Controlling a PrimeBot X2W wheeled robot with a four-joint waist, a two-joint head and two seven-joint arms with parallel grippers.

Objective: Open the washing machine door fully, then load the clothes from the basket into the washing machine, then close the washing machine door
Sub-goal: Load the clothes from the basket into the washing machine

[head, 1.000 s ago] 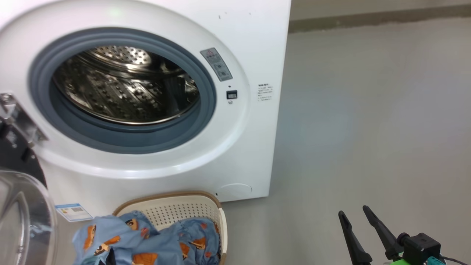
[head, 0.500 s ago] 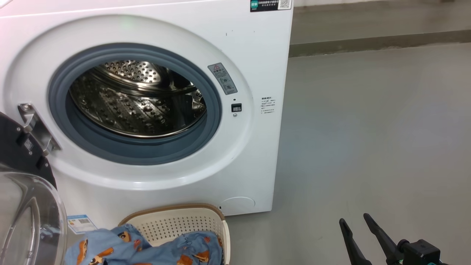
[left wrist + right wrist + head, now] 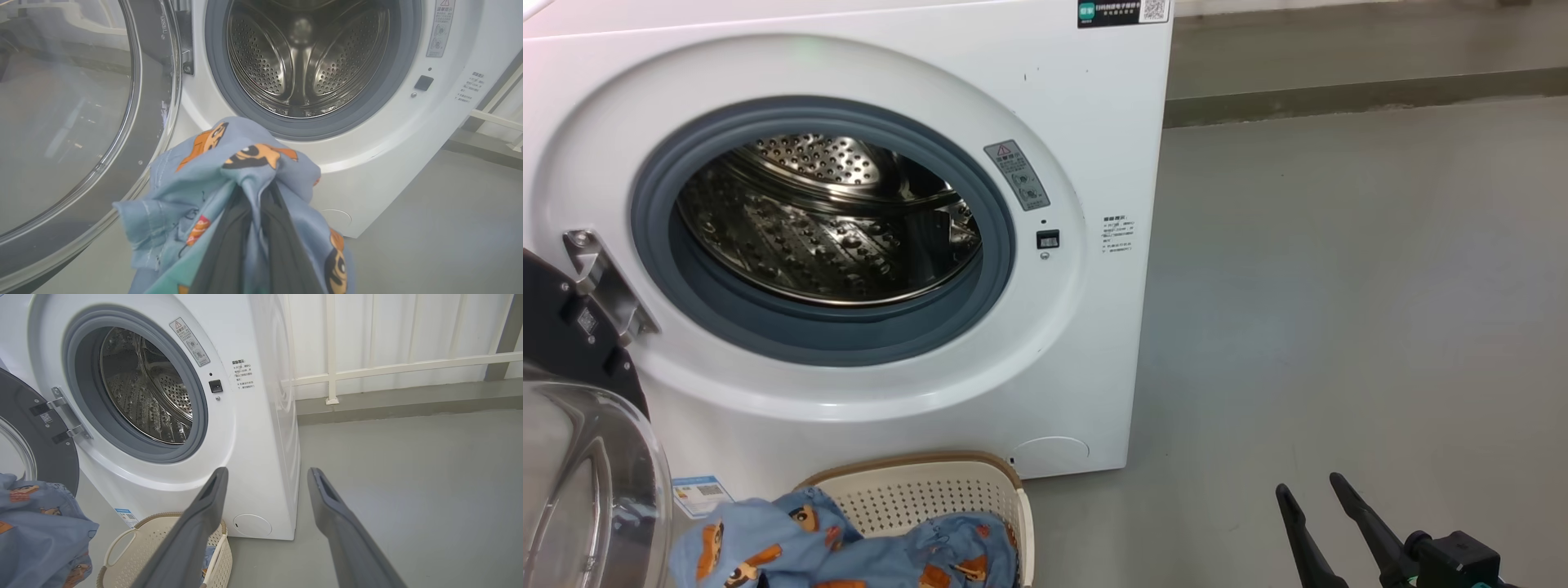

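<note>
The white washing machine point(image 3: 1086, 122) stands with its steel drum point(image 3: 825, 220) exposed. The washing machine door point(image 3: 572, 482) is swung open to the left, its glass bowl facing me. Below it sits the cream basket point(image 3: 907, 490) with light-blue clothes point(image 3: 964, 551) inside. My left gripper point(image 3: 255, 196) is shut on a bunch of the clothes point(image 3: 229, 159), held up in front of the drum opening point(image 3: 302, 61) and beside the door point(image 3: 81, 122). The same bunch point(image 3: 36, 526) hangs left of the basket point(image 3: 155, 524). My right gripper point(image 3: 1309, 486) point(image 3: 267, 471) is open and empty, over the floor to the right.
Bare grey floor point(image 3: 1339, 286) stretches right of the machine. A low ledge point(image 3: 1339, 94) and a white railing point(image 3: 388, 367) run behind it. The open door's hinge point(image 3: 600, 278) juts out at the machine's left side.
The head camera tilted up, then held still. The held bunch of blue clothes shifted slightly at the bottom left. The right gripper stayed open in place.
</note>
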